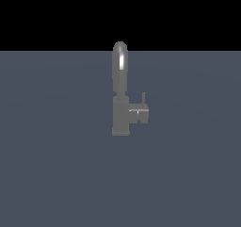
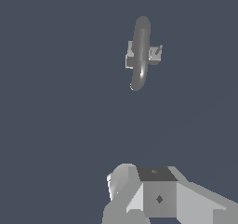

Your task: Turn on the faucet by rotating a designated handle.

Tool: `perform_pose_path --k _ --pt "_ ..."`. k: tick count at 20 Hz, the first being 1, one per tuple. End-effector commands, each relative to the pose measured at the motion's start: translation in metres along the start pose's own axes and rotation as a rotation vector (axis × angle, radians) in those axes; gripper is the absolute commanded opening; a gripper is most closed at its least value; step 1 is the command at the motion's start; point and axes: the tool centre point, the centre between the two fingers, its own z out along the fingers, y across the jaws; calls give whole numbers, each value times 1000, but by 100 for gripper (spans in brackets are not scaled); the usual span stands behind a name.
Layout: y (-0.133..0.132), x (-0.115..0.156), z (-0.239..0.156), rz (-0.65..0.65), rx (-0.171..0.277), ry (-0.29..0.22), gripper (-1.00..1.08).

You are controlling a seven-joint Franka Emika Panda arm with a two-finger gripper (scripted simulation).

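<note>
The grey faucet [image 1: 121, 115] stands upright on the flat grey floor in the exterior view, with a blocky square base column and a tall glossy arched spout [image 1: 120, 66]. The handle [image 1: 140, 114], a stubby dark-grey knob, sticks out of the column toward the exterior view's right, with a thin lever pin [image 1: 143, 98] standing upright on it. My gripper does not show in the exterior view. The wrist view looks down on the faucet [image 2: 140, 53] from above, with the handle [image 2: 155, 53] beside the spout. My gripper [image 2: 155, 174] shows as grey blocks, well apart from the faucet. Its jaws cannot be made out.
The floor [image 1: 56, 174] is one plain grey-blue surface around the faucet. A black background lies beyond its far edge [image 1: 47, 50].
</note>
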Motion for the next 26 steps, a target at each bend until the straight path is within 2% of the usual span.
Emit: perform_pose_path --k 1,7,13,19,26 --pt "0 0 0 0 0 0 -100" --pt "0 5 1 13 12 -11 -100" --pt "2 20 2 51 49 -45 -100" --pt "6 45 7 116 112 -104 -100" --pt "16 83 18 219 213 -197 -100"
